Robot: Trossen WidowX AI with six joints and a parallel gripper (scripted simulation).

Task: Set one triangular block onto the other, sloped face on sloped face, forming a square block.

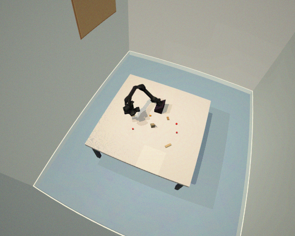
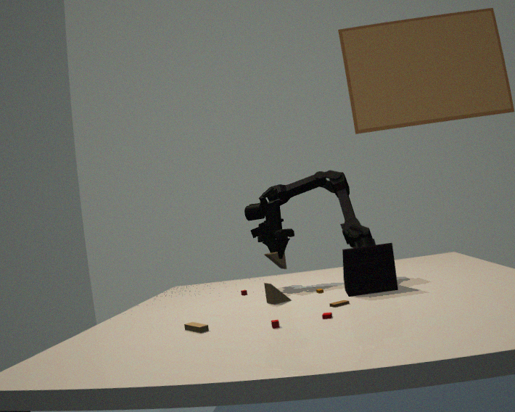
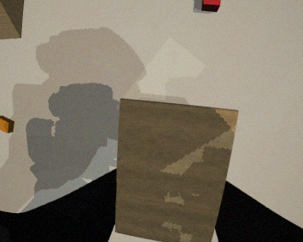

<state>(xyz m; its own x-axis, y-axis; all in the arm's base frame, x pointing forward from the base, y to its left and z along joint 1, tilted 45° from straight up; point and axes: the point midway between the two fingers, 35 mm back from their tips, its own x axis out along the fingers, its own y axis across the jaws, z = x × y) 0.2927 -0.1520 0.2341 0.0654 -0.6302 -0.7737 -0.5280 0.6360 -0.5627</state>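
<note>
Rises from a black box-shaped base (image 1: 158,110) (image 2: 351,285) as a black jointed arm (image 1: 147,93) (image 2: 305,183), arches over a pale table (image 1: 183,162) (image 2: 382,341) (image 3: 267,64), and ends in a black parallel-jaw gripper (image 1: 133,114) (image 2: 277,253) (image 3: 168,178). Grips a brown triangular block (image 1: 133,116) (image 2: 279,262) (image 3: 177,162), tilted, clear of the tabletop. Includes, below and apart, a second brown triangular block (image 1: 152,125) (image 2: 275,295) (image 3: 8,21), resting on the table. Shows nearby a small red cube (image 1: 176,132) (image 2: 275,323). Presents at left a tan rectangular block (image 1: 168,145) (image 2: 196,327), lying flat.
</note>
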